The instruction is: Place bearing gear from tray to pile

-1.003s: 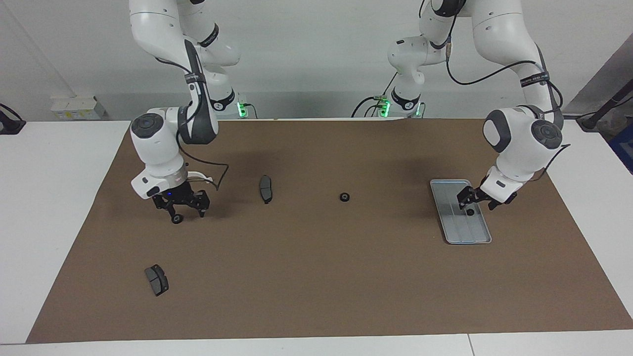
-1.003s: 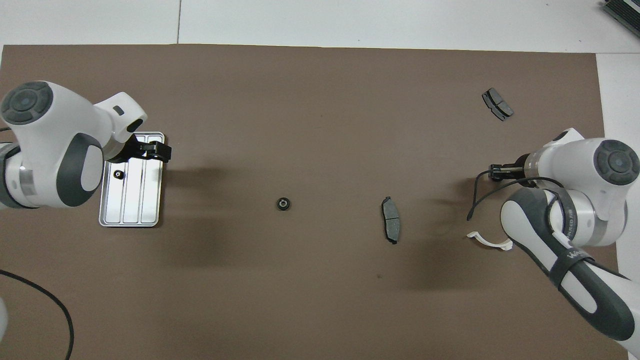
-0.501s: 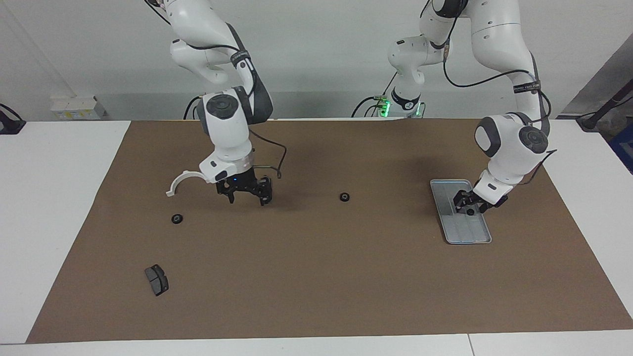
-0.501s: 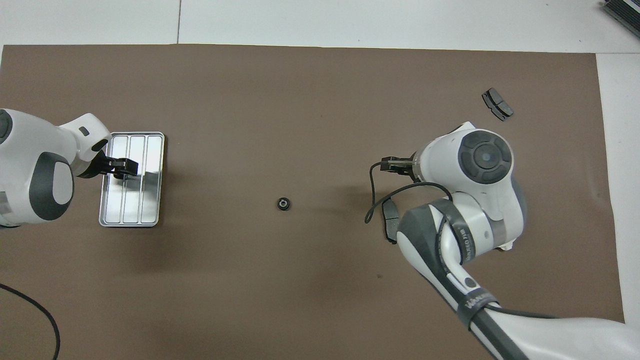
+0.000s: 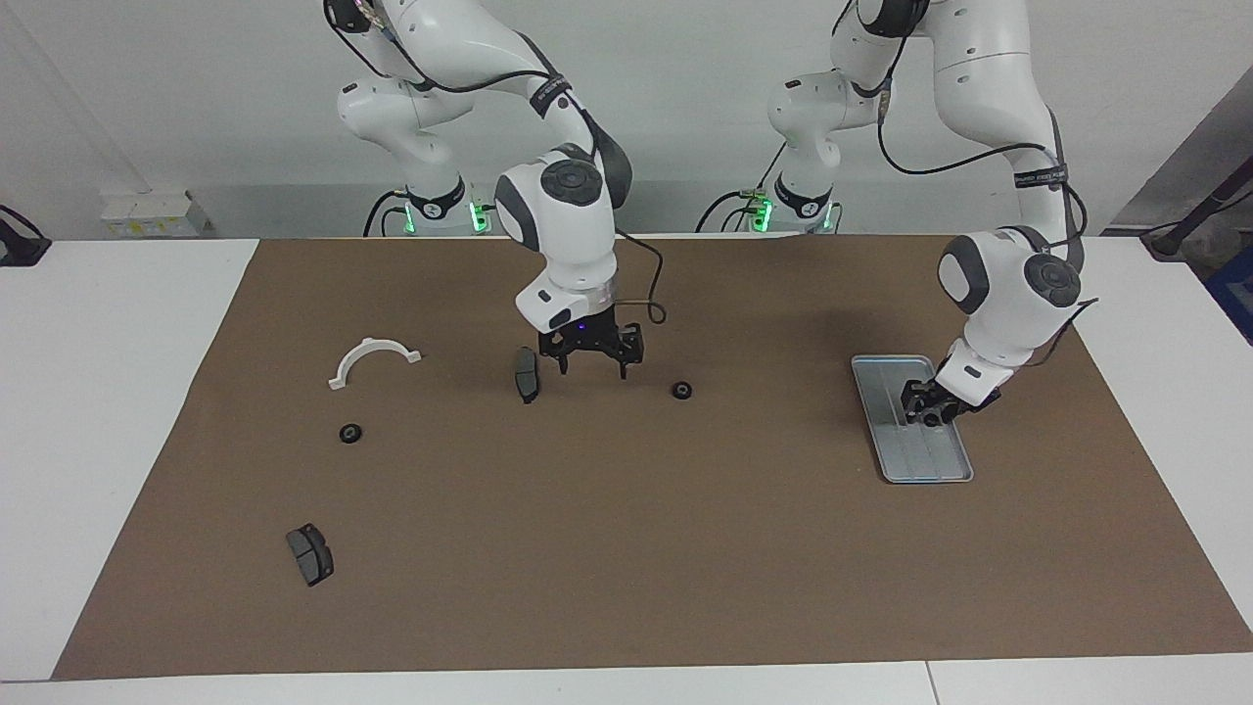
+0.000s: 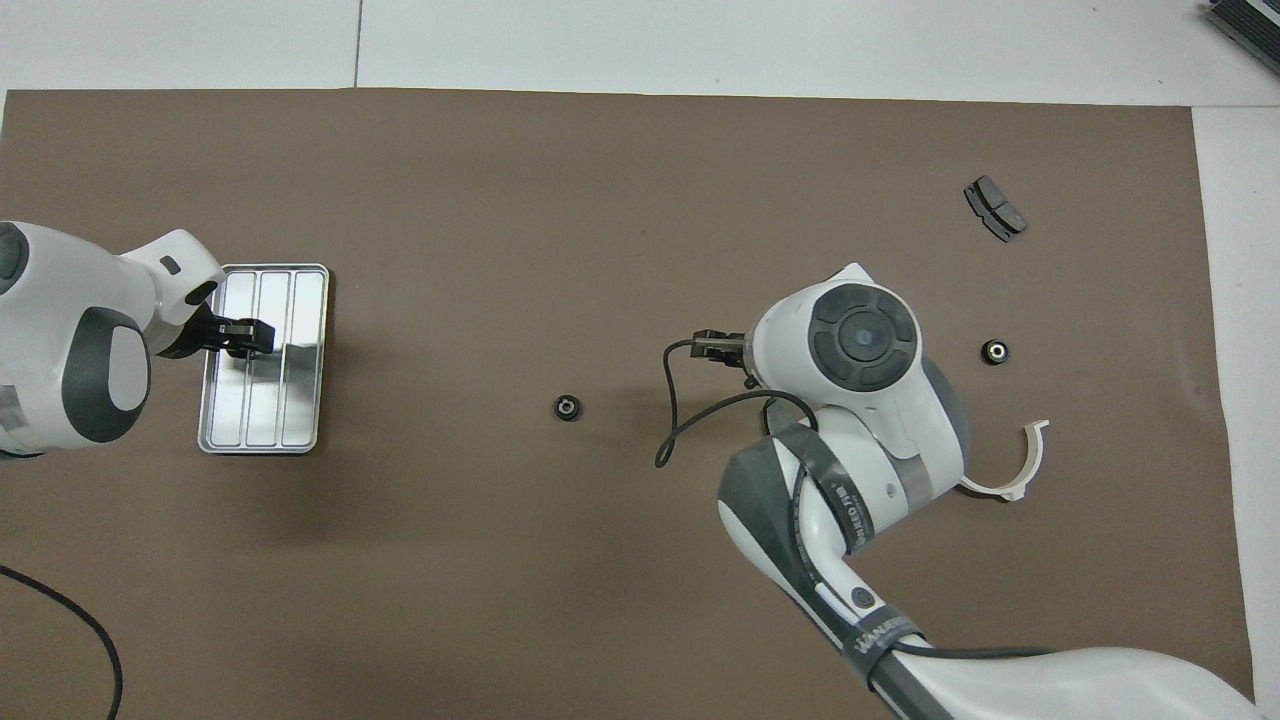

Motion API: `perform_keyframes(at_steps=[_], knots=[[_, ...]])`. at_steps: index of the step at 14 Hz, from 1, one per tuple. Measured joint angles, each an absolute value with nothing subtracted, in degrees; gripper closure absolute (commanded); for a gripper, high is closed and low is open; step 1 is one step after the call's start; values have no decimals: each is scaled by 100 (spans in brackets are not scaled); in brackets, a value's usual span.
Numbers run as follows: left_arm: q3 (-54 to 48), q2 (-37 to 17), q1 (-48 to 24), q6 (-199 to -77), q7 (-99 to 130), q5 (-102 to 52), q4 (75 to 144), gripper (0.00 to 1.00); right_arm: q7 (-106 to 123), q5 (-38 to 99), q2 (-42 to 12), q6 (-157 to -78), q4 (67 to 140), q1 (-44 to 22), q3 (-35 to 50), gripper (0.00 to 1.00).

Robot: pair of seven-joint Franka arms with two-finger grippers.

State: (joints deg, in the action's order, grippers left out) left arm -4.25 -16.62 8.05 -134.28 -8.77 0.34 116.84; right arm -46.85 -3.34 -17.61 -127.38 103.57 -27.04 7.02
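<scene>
Right pincer (image 5: 593,370) spread, empty, over mid desk, near the loose bearing gear (image 5: 682,390). Tray (image 5: 925,460) at left arm's end, long axis pointing away from robots. Left pincer (image 5: 930,413) low in the tray. Tray gear hidden, presumably at its tips; can't tell if pinched. Left arm nearer.

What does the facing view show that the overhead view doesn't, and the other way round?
Only the facing view: the arms' bases and a brake pad beside the right gripper.
Only the overhead view: a dark object at the table's edge, farthest from the robots.
Both: the tray with the left gripper at it, the right gripper over the mat, a central bearing gear, a second bearing gear, a white curved piece and another brake pad.
</scene>
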Motion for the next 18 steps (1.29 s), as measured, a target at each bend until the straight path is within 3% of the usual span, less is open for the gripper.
perform_keyframes(at_steps=[4,8,14,18], knots=[[-425,-1662,806,-13469,-873,34,11713,69,-5406,-337,-2742,-12569,9343,-3210,701,3],[-439,-1662,805,-13509,-873,33,11687,83,-5572,-338,-3301,-12821,9001,-3482,698,8],[-522,-1676,644,-13048,-805,-446,11041,85,-5609,-378,-3348,-12979,9118,-3693,698,19],[-548,-1683,-132,-12813,435,-577,10734,85,-5609,-473,-3365,-13141,9296,-3717,697,40]])
